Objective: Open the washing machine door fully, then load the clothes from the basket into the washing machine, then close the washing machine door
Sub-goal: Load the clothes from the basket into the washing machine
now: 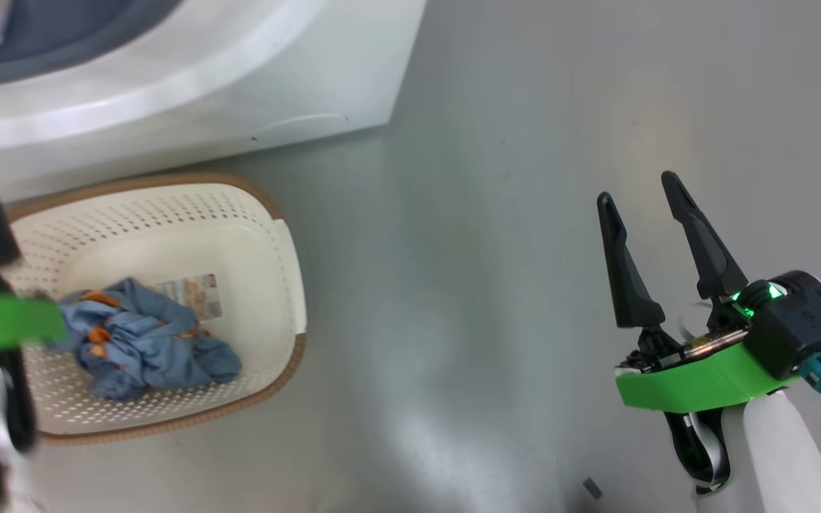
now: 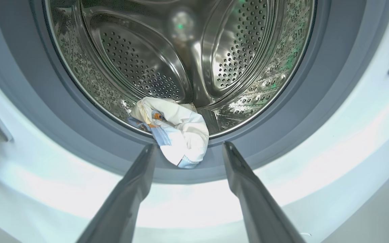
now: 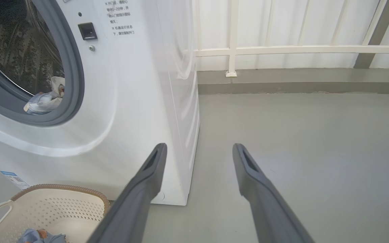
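**One bundle at the drum, one left in the basket**

The washing machine stood with its mouth uncovered, so the step of opening the door looked done. A cream-and-blue bundle lay at 6 o'clock of the drum mouth, draped outward over the grey gasket rather than fully inside. The left gripper faced it with fingers spread wide, grasping nothing. Whether the tips brushed the cloth could not be told.

The second bundle, blue with orange print, sat in the basket at 8 o'clock in the head view, just below the machine's front. The right gripper, at 4 o'clock, hung released and empty over bare floor.

On that showing, about half the loading was left, along with closing the door. The overhanging cloth would likely need pushing deeper before the door could seal. Open floor lay at 3 o'clock of the machine, while the basket rim sat close against its front panel.
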Available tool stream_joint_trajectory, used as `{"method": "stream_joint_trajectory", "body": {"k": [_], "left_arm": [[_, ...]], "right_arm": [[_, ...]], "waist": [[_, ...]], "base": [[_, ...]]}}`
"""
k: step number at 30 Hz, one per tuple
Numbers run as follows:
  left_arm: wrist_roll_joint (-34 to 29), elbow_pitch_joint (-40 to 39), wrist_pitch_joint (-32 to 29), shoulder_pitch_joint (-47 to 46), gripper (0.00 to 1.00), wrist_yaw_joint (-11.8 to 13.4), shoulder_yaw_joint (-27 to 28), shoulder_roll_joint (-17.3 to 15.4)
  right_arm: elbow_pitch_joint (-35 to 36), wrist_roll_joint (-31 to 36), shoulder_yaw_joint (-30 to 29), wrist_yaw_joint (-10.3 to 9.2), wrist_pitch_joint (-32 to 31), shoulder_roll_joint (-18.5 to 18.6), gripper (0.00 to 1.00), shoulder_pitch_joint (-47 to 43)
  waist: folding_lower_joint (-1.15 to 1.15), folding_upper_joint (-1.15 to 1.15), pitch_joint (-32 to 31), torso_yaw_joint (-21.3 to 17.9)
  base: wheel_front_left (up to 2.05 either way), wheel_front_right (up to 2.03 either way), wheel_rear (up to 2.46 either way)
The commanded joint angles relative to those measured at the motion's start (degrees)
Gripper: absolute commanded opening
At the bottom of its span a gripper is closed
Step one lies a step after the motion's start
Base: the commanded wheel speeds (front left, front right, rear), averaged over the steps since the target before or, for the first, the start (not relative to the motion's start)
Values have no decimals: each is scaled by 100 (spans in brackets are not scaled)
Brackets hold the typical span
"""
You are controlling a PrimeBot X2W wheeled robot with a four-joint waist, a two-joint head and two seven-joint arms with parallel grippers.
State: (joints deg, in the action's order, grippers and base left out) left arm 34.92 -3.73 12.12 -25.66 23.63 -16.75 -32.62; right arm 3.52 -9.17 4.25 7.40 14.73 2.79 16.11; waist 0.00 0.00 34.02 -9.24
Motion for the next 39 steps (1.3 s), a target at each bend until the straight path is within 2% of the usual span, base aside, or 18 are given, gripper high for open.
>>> {"method": "stream_joint_trajectory", "body": {"k": [1,6,11,20,26,39], "left_arm": [[-51,-208,48,166,100,102,222,-214],[-102,-565,168,903,100,277,89,53],[-148,-593,226,1392,100,312,-56,264],[-169,-356,275,2172,100,263,-175,626],[-205,-284,282,2394,100,173,-223,749],[-268,-74,286,2513,100,0,-266,865]], "right_arm": [[108,88,84,9,27,9,100,-198],[21,239,34,9,27,9,100,-358],[-69,341,22,9,27,9,100,-547],[-179,445,32,9,27,9,100,-990],[-207,463,26,9,27,9,100,-1182],[-235,453,107,9,27,9,100,-1351]], "waist": [[0,0,-189,166],[0,0,-438,336],[0,0,-750,469],[0,0,-1483,603],[0,0,-1778,645],[0,0,-2045,625]], "base": [[0,0,0],[0,0,0],[0,0,0],[0,0,0],[0,0,0],[0,0,0]]}}
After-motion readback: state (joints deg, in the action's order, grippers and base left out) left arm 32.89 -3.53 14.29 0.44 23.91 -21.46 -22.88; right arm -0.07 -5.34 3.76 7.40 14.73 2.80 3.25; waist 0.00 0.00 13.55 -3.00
